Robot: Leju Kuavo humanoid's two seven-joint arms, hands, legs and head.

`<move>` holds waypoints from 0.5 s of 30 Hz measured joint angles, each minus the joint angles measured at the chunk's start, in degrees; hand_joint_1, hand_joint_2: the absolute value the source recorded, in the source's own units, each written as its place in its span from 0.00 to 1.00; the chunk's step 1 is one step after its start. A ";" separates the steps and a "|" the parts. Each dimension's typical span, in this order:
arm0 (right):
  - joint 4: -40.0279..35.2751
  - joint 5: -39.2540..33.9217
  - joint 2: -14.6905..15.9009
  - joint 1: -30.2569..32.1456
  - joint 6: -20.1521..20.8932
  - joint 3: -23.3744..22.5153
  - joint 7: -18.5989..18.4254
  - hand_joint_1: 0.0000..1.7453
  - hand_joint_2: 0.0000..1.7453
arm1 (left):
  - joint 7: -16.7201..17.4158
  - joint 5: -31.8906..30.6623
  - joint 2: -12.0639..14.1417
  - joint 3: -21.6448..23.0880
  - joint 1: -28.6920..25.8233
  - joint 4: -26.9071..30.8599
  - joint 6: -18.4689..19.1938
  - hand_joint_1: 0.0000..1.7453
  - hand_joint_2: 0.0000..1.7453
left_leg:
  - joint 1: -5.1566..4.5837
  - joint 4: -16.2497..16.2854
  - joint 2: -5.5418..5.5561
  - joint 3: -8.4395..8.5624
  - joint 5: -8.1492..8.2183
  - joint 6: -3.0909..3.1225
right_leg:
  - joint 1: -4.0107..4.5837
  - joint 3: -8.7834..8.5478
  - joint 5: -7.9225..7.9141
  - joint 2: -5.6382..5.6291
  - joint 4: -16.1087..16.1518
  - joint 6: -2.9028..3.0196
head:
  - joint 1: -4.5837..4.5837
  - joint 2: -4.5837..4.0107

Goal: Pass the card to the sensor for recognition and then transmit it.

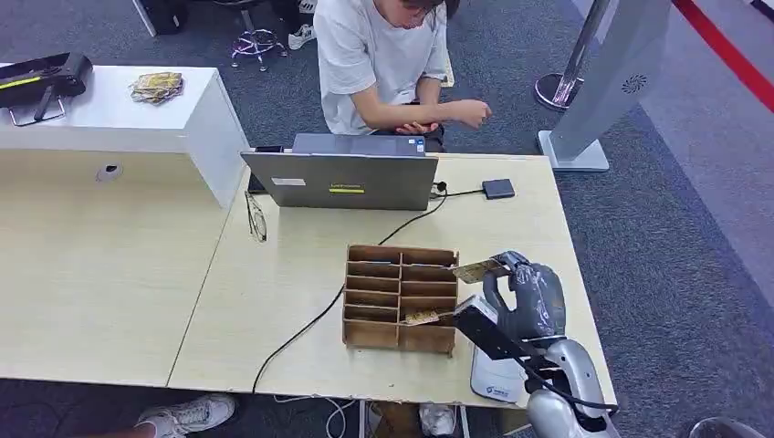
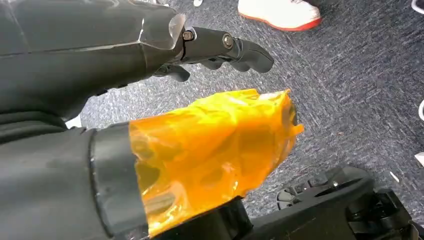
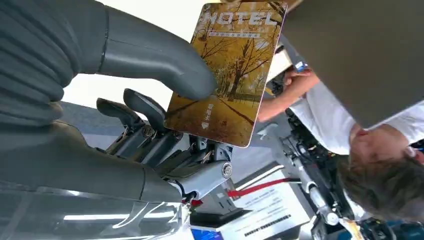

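The right robot hand (image 1: pixel 529 297) is raised over the right side of the table (image 1: pixel 274 301), just beside the wooden card rack (image 1: pixel 400 298). It is grasping a card (image 1: pixel 477 270): in the right wrist view the thick thumb (image 3: pixel 165 62) presses on the printed face of the card (image 3: pixel 227 70), with the darker fingers behind it. The card is golden-brown with an autumn tree picture and the word "HOTEL" on it, and it sticks out from the hand toward the rack's far right corner. A second card (image 1: pixel 422 318) pokes out of a slot near the rack's right side. The small dark sensor (image 1: pixel 498 189) lies on the table farther back, beside the laptop (image 1: pixel 342 178), well apart from the held card. The left robot hand (image 2: pixel 220 47) hangs over carpet, fingers loosely extended, holding nothing.
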State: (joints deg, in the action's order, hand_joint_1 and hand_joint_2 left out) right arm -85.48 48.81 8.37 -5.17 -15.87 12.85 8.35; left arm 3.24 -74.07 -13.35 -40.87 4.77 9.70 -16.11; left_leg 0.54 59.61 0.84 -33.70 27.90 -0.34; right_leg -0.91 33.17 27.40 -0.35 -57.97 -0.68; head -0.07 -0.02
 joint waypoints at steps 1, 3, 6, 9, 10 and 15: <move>0.20 0.00 -0.09 -0.33 0.00 0.17 0.00 1.00 1.00 | 0.17 -0.07 -0.02 0.00 0.03 0.00 0.00 0.00 0.00 | 0.00 0.00 0.00 0.00 0.00 0.00 | 0.00 0.00 0.00 0.00 0.00 0.00 | 0.00 0.00; 0.59 0.02 -0.28 -0.86 0.04 0.44 0.00 1.00 1.00 | 0.20 -0.22 0.00 0.02 0.02 0.00 0.00 0.00 0.00 | 0.00 0.00 0.01 -0.02 0.00 0.00 | 0.00 0.00 0.00 0.00 0.00 0.00 | 0.02 0.00; 1.18 0.02 -0.50 -2.01 0.15 0.94 0.00 1.00 1.00 | 0.20 -0.33 0.00 0.04 0.03 0.00 0.17 0.00 0.00 | 0.00 0.00 0.00 -0.01 0.00 0.00 | 0.00 0.00 0.00 0.00 0.00 0.00 | 0.00 0.00; 1.64 0.11 -0.70 -3.20 0.28 1.53 0.00 1.00 1.00 | 0.20 -0.37 0.00 0.07 0.05 0.00 0.35 0.00 0.00 | 0.00 0.00 0.00 -0.01 0.00 0.00 | 0.00 0.00 0.00 0.00 0.00 0.00 | 0.02 0.00; 1.77 0.24 -0.83 -3.54 0.39 1.79 0.02 1.00 1.00 | 0.20 -0.42 0.00 0.09 0.05 0.00 0.37 0.00 0.00 | 0.00 0.00 0.01 -0.01 0.00 0.00 | 0.00 0.00 0.00 0.00 0.00 0.00 | 0.02 0.00; 2.54 0.42 -1.49 -5.61 1.42 2.84 -0.02 1.00 1.00 | 0.26 -0.87 0.00 0.35 0.10 0.00 0.52 0.00 0.00 | 0.00 0.00 0.00 -0.01 0.00 0.00 | 0.00 0.00 0.00 0.00 -0.01 0.00 | 0.00 0.00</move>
State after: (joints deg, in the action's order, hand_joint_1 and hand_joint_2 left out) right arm -82.95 49.22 6.88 -10.77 -14.45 15.69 8.33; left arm 3.50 -74.95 -13.35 -40.52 4.87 9.70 -15.58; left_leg 0.54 59.61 0.84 -33.71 27.90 -0.34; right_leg -0.91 33.17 27.40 -0.35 -57.98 -0.67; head -0.07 -0.02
